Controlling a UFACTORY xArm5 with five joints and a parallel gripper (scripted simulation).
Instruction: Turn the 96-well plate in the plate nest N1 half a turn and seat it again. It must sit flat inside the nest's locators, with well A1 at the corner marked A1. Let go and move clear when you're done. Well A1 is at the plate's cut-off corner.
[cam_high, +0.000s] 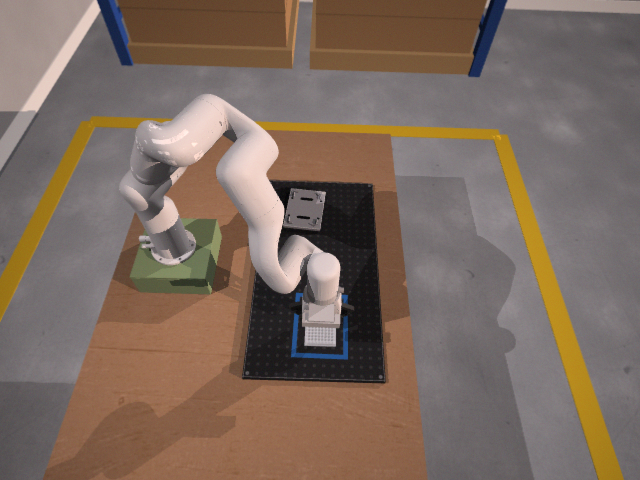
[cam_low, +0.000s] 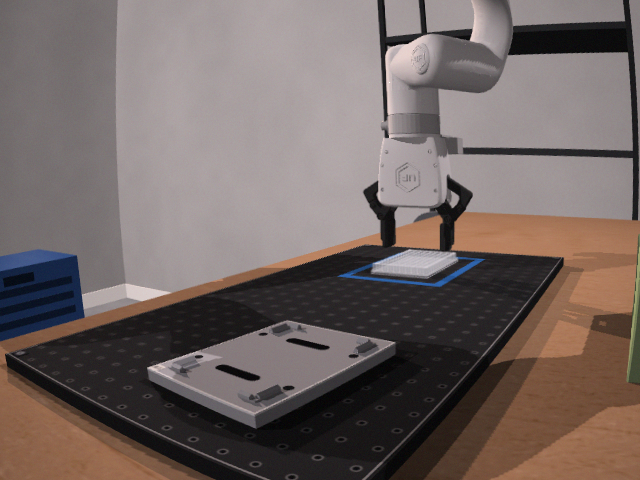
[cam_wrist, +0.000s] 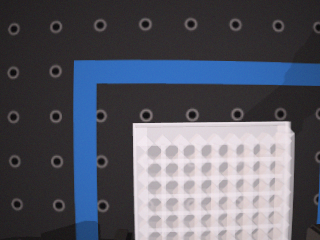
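Plate (cam_low: 414, 262), the white 96-well one, lies flat on the black perforated board (cam_low: 310, 310) inside a blue outlined rectangle (cam_low: 361, 277), not in the nest. In the top view it sits at about 4 o'clock from the arm's green base block (cam_high: 199, 248), with the wrist covering its far end. The grey plate nest (cam_low: 268, 369) rests empty on the same board, well apart from the plate, toward 12 o'clock of it in the top view; four small locators stand near its corners. The jaws (cam_low: 416, 242) hang spread to their full width just above the plate's far end, one finger on each side of it, gripping nothing. In the wrist view the plate's (cam_wrist: 212, 180) upper right corner shows a small notch. The board lies on the wooden counter (cam_high: 155, 361).
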